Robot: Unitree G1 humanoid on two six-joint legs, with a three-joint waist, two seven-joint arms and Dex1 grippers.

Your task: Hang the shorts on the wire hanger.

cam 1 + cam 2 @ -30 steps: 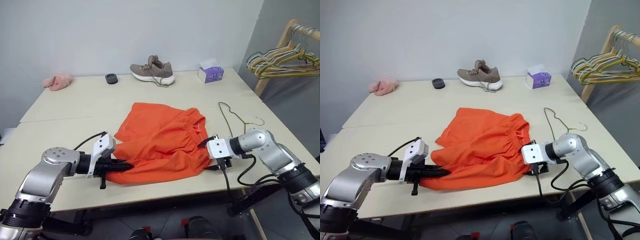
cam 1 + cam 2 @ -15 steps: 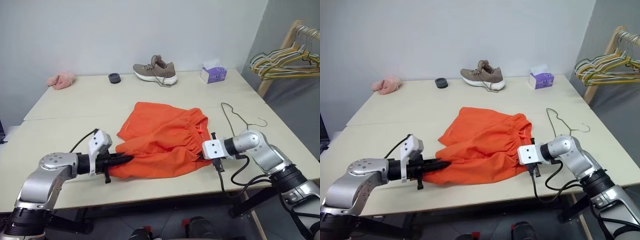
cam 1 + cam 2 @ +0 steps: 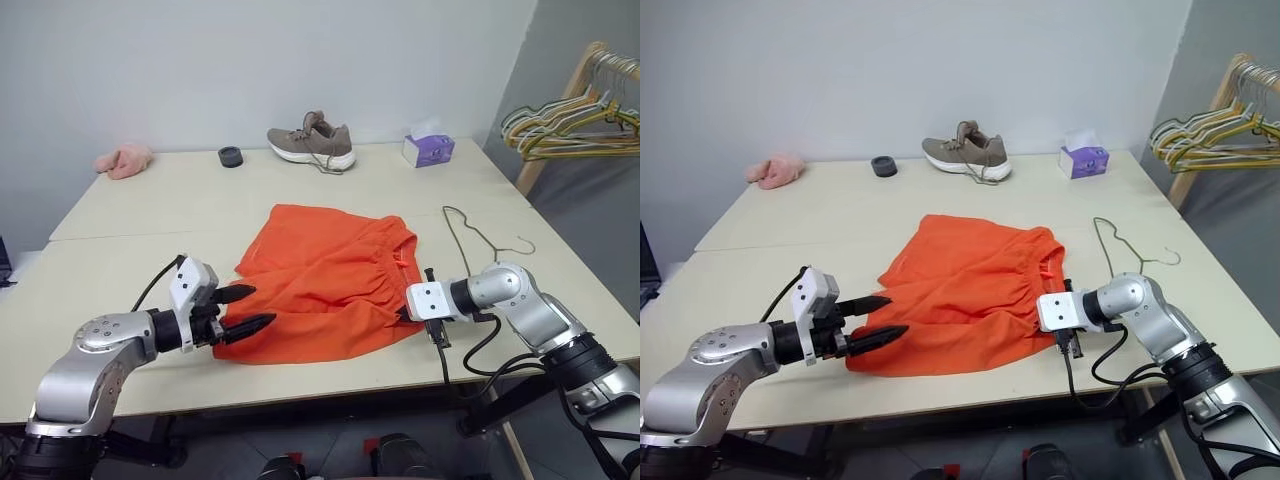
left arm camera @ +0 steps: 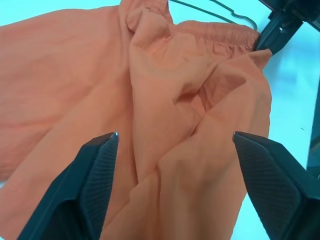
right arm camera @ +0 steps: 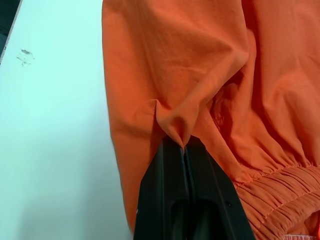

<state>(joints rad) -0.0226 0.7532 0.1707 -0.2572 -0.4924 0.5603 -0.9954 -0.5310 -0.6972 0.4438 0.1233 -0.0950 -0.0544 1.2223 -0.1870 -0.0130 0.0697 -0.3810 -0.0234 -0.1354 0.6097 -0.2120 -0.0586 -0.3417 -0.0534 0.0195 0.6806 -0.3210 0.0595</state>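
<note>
Since the table (image 3: 130, 200) is that big and slick, the main worry is the shorts (image 3: 325, 285) just sliding or bunching when only one side gets pulled. They're lying mid-table toward the front edge, bright orange, rumpled, legs folded over each other, with the gathered waistband on the right side near the wire hanger (image 3: 470, 235). That hanger lies flat just beside them, thin and dark, hook pointing right, and it isn't threaded through anything yet.

The right gripper (image 5: 185, 147) is clenched on a small pinch of fabric close to the waistband. A fold that tiny could easily slip out on a lift. The left gripper (image 3: 248, 307) has its fingers spread wide at the left hem, holding nothing. If the right arm tugs now, I'd guess the cloth drags into the hanger and knocks it away.
</note>
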